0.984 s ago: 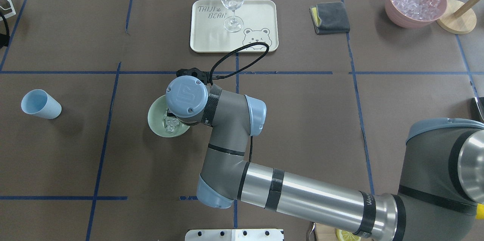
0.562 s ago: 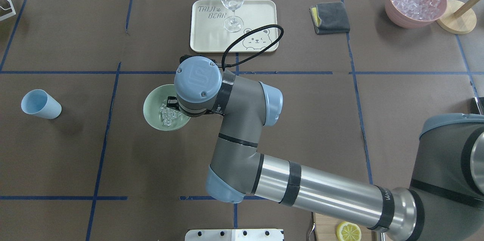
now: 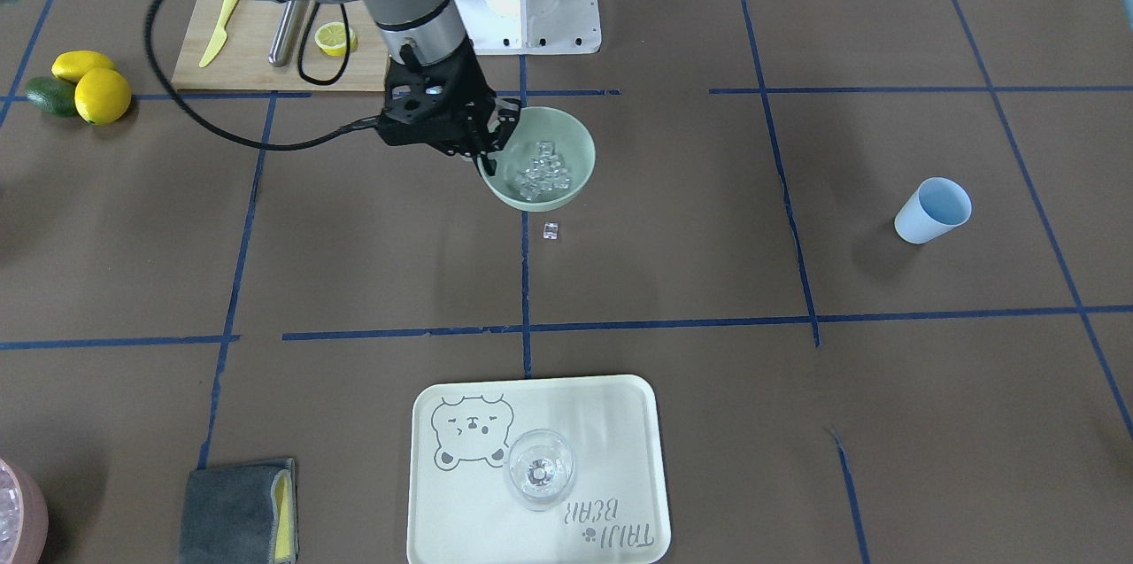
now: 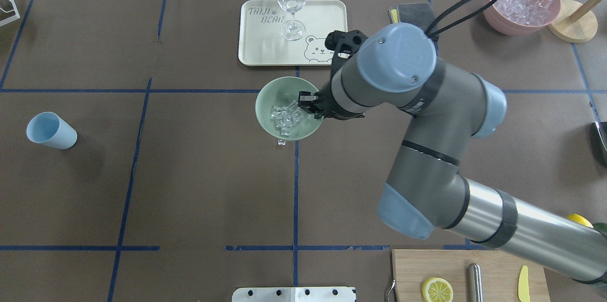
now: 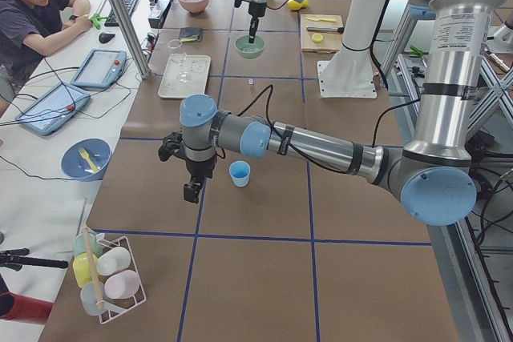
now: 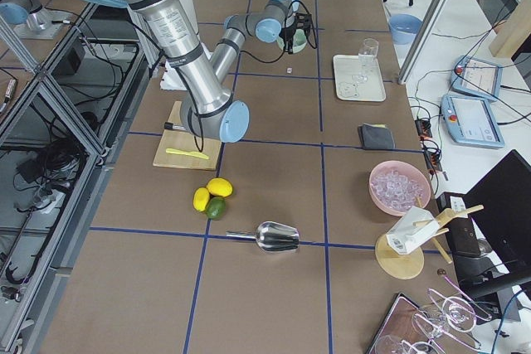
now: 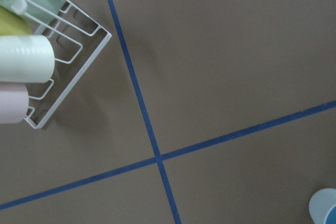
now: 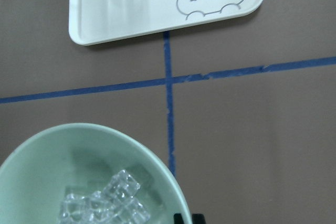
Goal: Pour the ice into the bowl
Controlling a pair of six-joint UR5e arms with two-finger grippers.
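Note:
The pale green bowl (image 4: 268, 98) is near the table's middle and holds a heap of clear ice (image 4: 286, 116). My right gripper (image 4: 308, 102) is shut on the bowl's rim on its right side. The bowl looks raised a little off the table. One stray ice cube (image 3: 551, 230) lies on the table beside the bowl. The right wrist view shows the bowl (image 8: 42, 161), the ice (image 8: 102, 205) and my fingertips (image 8: 184, 217) at the rim. The left gripper (image 5: 192, 190) hangs near the blue cup (image 4: 50, 130); I cannot tell if it is open.
A cream tray (image 4: 256, 50) with a wine glass (image 4: 291, 1) lies beyond the bowl. A grey cloth (image 4: 417, 10) and a pink bowl of ice (image 4: 493, 13) are at the far right. A cutting board (image 4: 455, 264) with lemon and knife is at the near right. A cup rack (image 7: 47, 72) stands left.
My right arm has carried the green bowl with its ice to the right and toward the tray. The bowl now looks larger from overhead. A stray cube shows on the table beside it.

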